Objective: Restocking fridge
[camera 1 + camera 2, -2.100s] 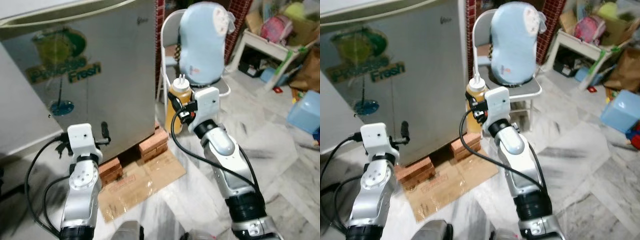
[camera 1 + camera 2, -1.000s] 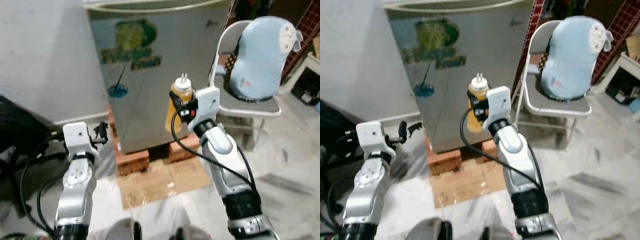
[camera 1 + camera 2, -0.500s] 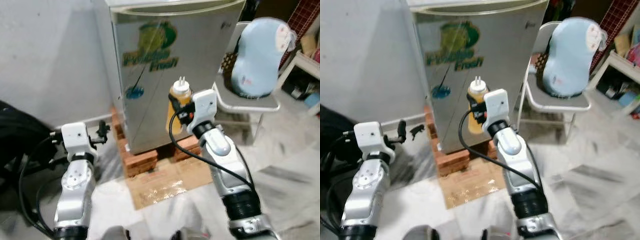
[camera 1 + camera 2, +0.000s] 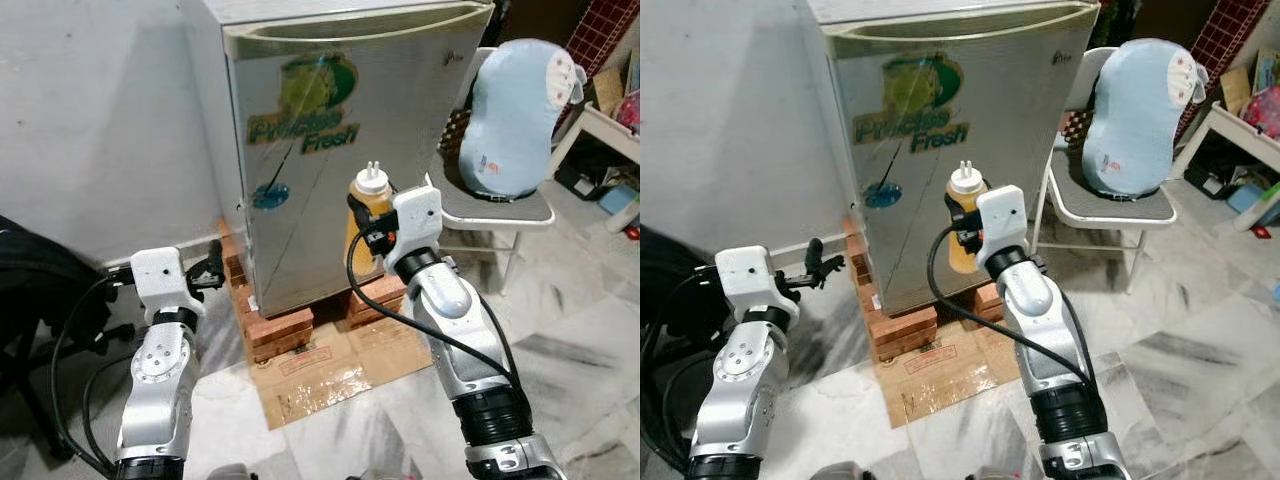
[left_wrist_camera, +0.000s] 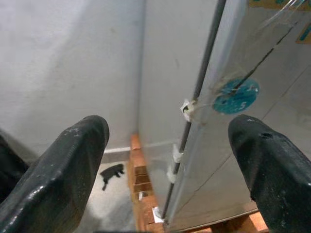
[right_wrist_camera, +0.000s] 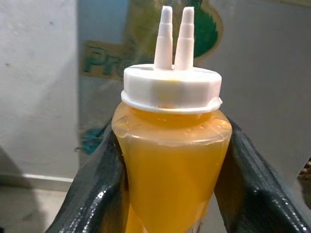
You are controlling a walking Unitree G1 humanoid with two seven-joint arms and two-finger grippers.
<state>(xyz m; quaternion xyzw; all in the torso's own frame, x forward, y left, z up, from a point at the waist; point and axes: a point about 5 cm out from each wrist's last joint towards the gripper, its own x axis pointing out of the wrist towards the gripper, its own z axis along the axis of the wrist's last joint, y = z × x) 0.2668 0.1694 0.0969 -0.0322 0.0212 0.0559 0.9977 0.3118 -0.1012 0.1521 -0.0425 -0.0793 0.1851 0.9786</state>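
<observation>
Left eye view: a silver fridge (image 4: 330, 130) with its door closed stands on red bricks (image 4: 285, 325), with a flattened cardboard sheet (image 4: 330, 370) on the marble floor (image 4: 570, 340) in front of them. The door carries a green "Fresh" sticker. The right gripper (image 4: 362, 225) is raised in front of the lower right part of the door, its two black fingers clamped on an upright squeeze bottle (image 4: 368, 215) of orange-yellow sauce with a white twin-nozzle cap. The bottle is off the floor, close to the door. The left gripper (image 4: 212, 268) is held low, near the fridge's lower left corner, empty. To the right of the fridge, a folding chair (image 4: 490, 215) holds a pale blue cushion (image 4: 520, 105).

Right eye view: the same scene, with the bottle between the right gripper and the door, and the chair just beside the fridge's right edge.

Left wrist view: the left gripper's two black fingers (image 5: 73, 160) are spread wide apart with nothing between them. Beyond them are the fridge's left edge, a round blue sticker (image 5: 236, 97) and the bricks beneath.

Right wrist view: the bottle stands upright, gripped on both sides by black fingers (image 6: 97, 189), with the green sticker behind it.
</observation>
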